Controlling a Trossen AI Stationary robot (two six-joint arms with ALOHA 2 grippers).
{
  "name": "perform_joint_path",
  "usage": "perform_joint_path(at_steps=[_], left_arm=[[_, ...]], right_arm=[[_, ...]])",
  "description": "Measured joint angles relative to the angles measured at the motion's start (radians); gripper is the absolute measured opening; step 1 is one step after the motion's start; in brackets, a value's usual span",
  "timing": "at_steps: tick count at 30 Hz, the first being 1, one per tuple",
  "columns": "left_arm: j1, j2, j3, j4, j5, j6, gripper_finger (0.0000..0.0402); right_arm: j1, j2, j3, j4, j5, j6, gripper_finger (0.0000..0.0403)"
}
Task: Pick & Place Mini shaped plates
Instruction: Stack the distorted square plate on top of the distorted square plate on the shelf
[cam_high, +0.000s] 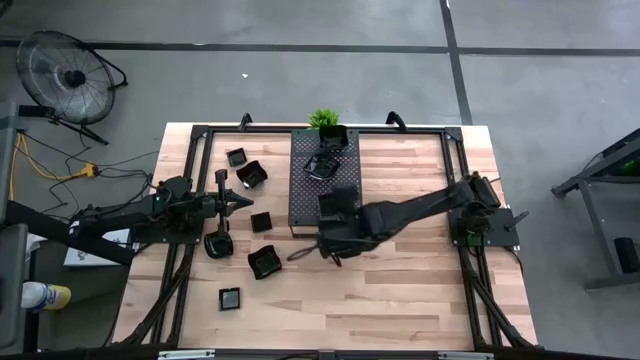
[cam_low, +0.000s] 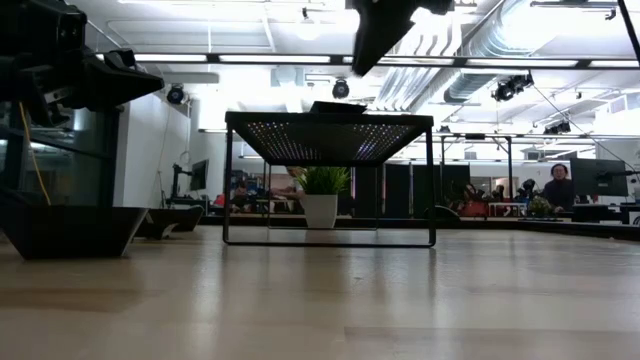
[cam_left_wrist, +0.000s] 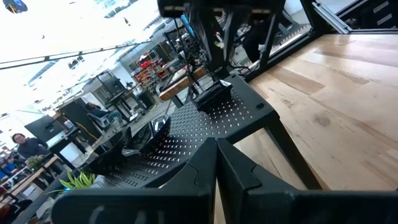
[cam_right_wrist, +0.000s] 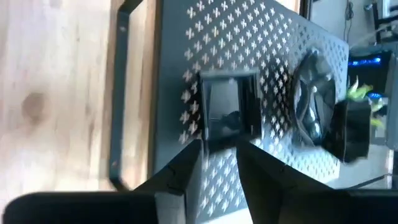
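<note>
The mini shaped plates are small glossy black dishes. Several lie on the wooden table left of the tray, among them one (cam_high: 251, 174) near the far side, one (cam_high: 264, 262) and one (cam_high: 230, 298) toward the near edge. Three rest on the perforated tray (cam_high: 305, 190): a square one (cam_right_wrist: 227, 112) and two wavy ones (cam_right_wrist: 314, 99) farther back. My right gripper (cam_right_wrist: 219, 155) hovers open over the tray's near part, its fingertips just short of the square plate (cam_high: 338, 205). My left gripper (cam_left_wrist: 216, 165) is shut and waits above the table left of the tray (cam_high: 243, 200).
A small green plant (cam_high: 323, 118) stands at the tray's far end. The tray stands raised on thin legs (cam_low: 433, 185). Black frame rails (cam_high: 190, 170) run along the table's sides. Bare wood lies right of the tray (cam_high: 410, 260). People sit in the room behind (cam_low: 556, 185).
</note>
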Motion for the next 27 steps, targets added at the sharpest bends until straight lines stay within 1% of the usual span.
perform_joint_path(at_steps=[7,9,10,13,18,20,22,27], left_arm=[[0.0,0.0,0.0,0.0,0.0,0.0,0.0001],[0.0,0.0,0.0,0.0,0.0,0.0,0.0001],[0.0,0.0,0.0,0.0,0.0,0.0,0.0001],[0.0,0.0,0.0,0.0,0.0,0.0,0.0001],[0.0,0.0,0.0,0.0,0.0,0.0,0.0001],[0.0,0.0,0.0,0.0,0.0,0.0,0.0001],[0.0,0.0,0.0,0.0,0.0,0.0,0.0001],[0.0,0.0,0.0,0.0,0.0,0.0,0.0001]], right_arm=[[0.105,-0.095,-0.001,-0.179,0.093,0.288,0.0075],[0.136,-0.134,-0.041,-0.163,0.121,0.336,0.0067],[0.147,-0.163,-0.083,-0.136,0.13,0.341,0.0063],[0.166,-0.278,-0.283,0.055,0.102,0.324,0.0051],[0.141,-0.513,-0.72,0.501,-0.047,0.234,0.0031],[0.128,-0.609,-0.87,0.674,-0.077,0.187,0.0023],[0.108,-0.699,-0.994,0.817,-0.096,0.145,0.0015],[0.03,-0.912,-1.242,1.079,-0.099,0.038,0.0002]])
